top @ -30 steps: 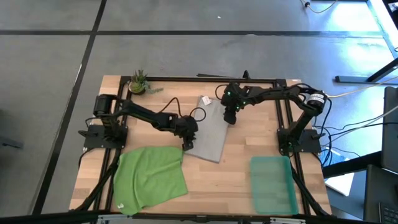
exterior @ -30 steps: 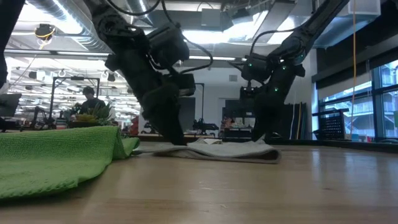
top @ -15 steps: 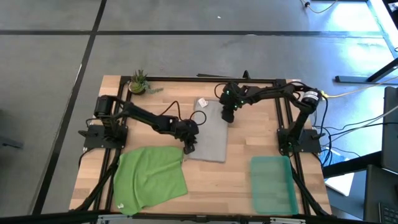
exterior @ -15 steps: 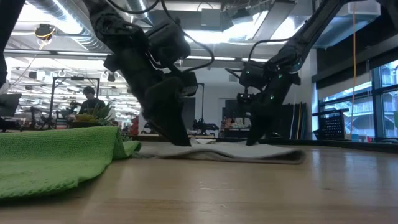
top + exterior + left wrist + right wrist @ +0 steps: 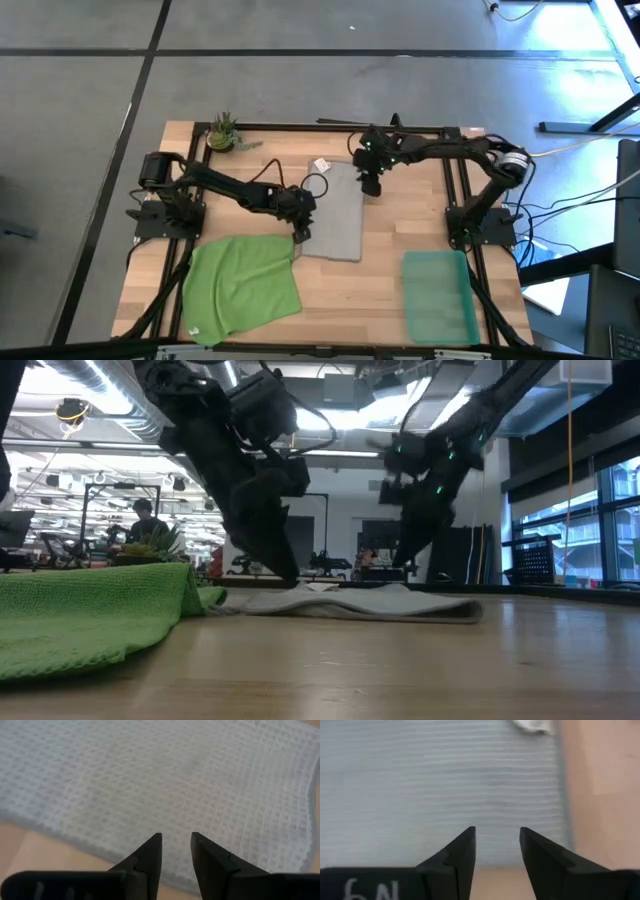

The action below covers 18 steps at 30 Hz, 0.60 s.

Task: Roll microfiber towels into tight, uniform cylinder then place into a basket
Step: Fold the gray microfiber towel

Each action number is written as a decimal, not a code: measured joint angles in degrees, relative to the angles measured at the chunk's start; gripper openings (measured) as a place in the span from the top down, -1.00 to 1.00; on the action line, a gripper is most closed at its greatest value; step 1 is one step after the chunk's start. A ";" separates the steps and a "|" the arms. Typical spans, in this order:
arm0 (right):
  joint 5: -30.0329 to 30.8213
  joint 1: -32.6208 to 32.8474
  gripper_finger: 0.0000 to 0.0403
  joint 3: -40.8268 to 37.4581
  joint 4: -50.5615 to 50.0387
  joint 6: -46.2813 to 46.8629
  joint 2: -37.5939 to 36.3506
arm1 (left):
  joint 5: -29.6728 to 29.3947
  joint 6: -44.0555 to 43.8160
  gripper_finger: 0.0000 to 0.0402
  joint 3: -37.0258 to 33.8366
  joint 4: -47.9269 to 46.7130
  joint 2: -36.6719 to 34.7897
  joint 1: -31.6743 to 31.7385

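At the middle of the bench (image 5: 390,225) your grey towel (image 5: 338,215) lies flat, with your left claw (image 5: 299,234) spread just above its near left corner and your right claw (image 5: 369,187) spread empty above its far right edge. Left of that towel and nearer the bench front you have the green towel (image 5: 243,280) lying flat, and right of it toward the front the basket (image 5: 438,296).

Two dark, jointed arms with black bases bolted to a black frame. Left arm (image 5: 240,188): matte black links, a black cable looping beside its wrist. Right arm (image 5: 440,150): black links, a pale band at the elbow, green lights near the wrist. Each gripper carries two black wedge-shaped fingers (image 5: 150,855); white handwritten marks sit behind the right fingers (image 5: 462,852).
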 joint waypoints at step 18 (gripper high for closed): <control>-6.45 29.07 0.23 0.07 -9.52 3.16 -8.53 | -7.52 3.35 0.51 0.07 -3.50 -15.47 -4.15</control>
